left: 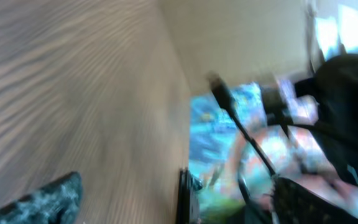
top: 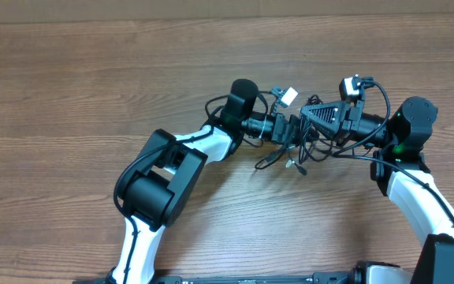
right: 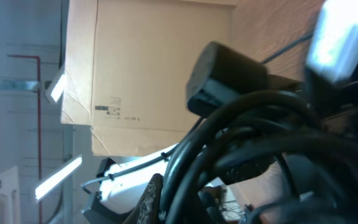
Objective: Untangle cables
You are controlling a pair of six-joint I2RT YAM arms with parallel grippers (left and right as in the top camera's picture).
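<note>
The cables (top: 290, 155) are a small knot of thin black cords with small plugs, lying or hanging just below where my two arms meet at the table's middle. My left gripper (top: 294, 130) points right and my right gripper (top: 312, 120) points left, nearly touching above the knot. In the blurred left wrist view my left gripper (left: 173, 202) has its fingers wide apart, with one thin cable (left: 241, 130) running between them. In the right wrist view only one finger (right: 151, 199) shows; the knot of cables (right: 241, 143) hides the other.
The wooden table (top: 69, 95) stretches around both arms. A white tag or plug (top: 288, 96) sticks up on the left arm's wrist. A cardboard box (right: 148, 68) stands beyond the table in the right wrist view.
</note>
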